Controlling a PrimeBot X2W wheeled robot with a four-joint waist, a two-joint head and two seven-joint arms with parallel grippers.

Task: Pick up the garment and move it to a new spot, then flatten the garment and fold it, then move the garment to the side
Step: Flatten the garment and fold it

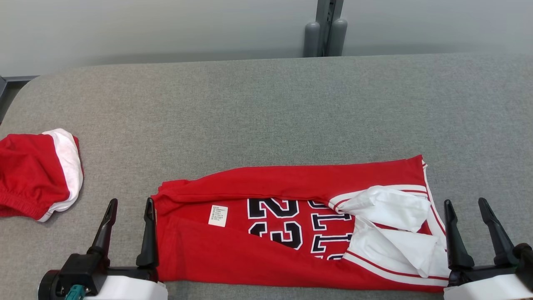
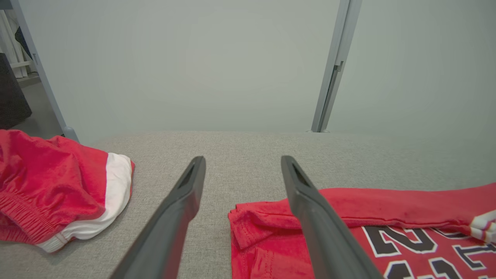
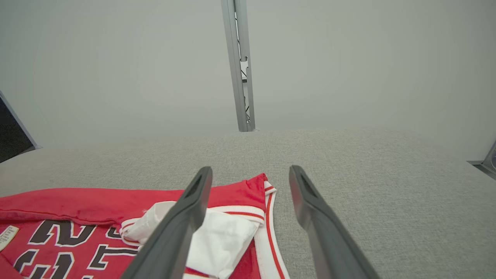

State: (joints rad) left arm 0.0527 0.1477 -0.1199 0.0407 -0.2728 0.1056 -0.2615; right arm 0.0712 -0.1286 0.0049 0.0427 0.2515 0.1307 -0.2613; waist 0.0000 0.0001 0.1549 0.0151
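Observation:
A red jersey (image 1: 266,250) with black-and-white lettering and white trim lies partly folded on the grey table (image 1: 266,108), its long side running left to right near the front edge. A white care label (image 1: 218,216) shows on it. My left gripper (image 1: 131,207) stands open at the jersey's left end (image 2: 263,228), its right finger over the cloth edge. Beside the white-trimmed right end (image 3: 232,228), my right gripper (image 1: 465,207) is open, empty, with its left finger over the cloth.
A second red garment with a white band (image 1: 39,173) lies bunched at the table's left edge, also in the left wrist view (image 2: 58,186). A grey post (image 1: 327,29) stands behind the table's far edge against a pale wall.

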